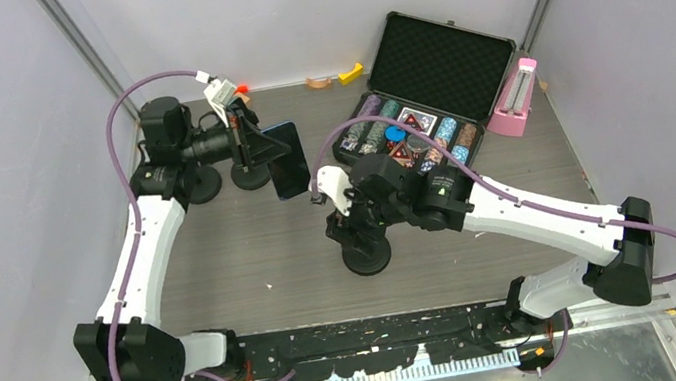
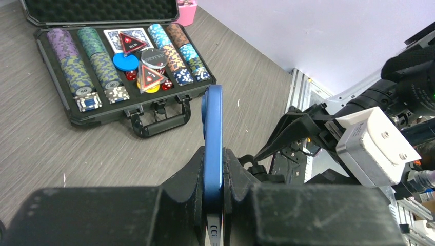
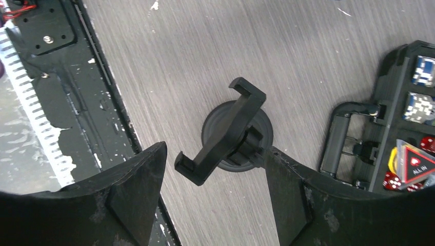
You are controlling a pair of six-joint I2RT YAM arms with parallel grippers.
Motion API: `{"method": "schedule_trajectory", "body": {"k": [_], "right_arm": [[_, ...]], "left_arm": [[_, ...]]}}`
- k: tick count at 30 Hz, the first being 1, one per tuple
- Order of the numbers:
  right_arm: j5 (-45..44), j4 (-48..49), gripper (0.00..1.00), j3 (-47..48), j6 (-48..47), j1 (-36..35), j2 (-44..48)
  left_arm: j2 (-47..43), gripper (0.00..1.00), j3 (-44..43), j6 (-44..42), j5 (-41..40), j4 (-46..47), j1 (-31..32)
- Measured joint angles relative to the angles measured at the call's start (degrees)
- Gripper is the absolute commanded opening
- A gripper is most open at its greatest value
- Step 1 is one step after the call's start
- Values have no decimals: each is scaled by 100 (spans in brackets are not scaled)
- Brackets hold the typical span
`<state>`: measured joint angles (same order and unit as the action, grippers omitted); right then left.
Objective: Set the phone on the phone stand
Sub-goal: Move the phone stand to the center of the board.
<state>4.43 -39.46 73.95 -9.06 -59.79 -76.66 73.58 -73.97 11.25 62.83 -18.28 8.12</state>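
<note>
Left wrist: left claw (image 2: 213, 171) pinches slim blue phone (image 2: 212, 118) edge-on. Right wrist: right claw (image 3: 213, 156) gapes wide, straddling black plastic stand (image 3: 225, 128) on wood-grain table (image 3: 205, 51).

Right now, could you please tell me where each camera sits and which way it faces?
Top external: above and behind the arms, looking down on the table; both arms show, the left pincer shut on the blue phone.
Left wrist: on the left arm, looking along the phone's edge toward the poker chip case; its own fingers show.
Right wrist: on the right arm, looking down at the phone stand, framed by the open right pincer.
Shared: both wrist views catch the poker chip case.
</note>
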Motion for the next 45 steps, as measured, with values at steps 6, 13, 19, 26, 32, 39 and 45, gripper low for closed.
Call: {"method": "schedule_trajectory", "body": {"k": [6,13,19,26,32,39,45], "right_arm": [[-579,-4,75,-20,-90,-50,4],[-984,-208,74,-160,-275,-74,68],[-1161,-352,73,-319,-435,-74,247],[-1421,-452,72,-592,-575,68,535],[-1552,-531,71,-776,-590,326,844],[-1563,-595,64,-1003,-579,813,1248],[-1403,-605,53,-1134,-496,1207,1495]], "left_arm": [[68,0,0,7,-33,-2,0],[94,0,0,26,-33,-2,0],[94,0,0,24,-28,0,0],[94,0,0,4,-26,0,0],[94,0,2,0,-26,0,0],[92,0,52,-162,46,4,55],[83,0,125,-358,120,-2,214]]}}
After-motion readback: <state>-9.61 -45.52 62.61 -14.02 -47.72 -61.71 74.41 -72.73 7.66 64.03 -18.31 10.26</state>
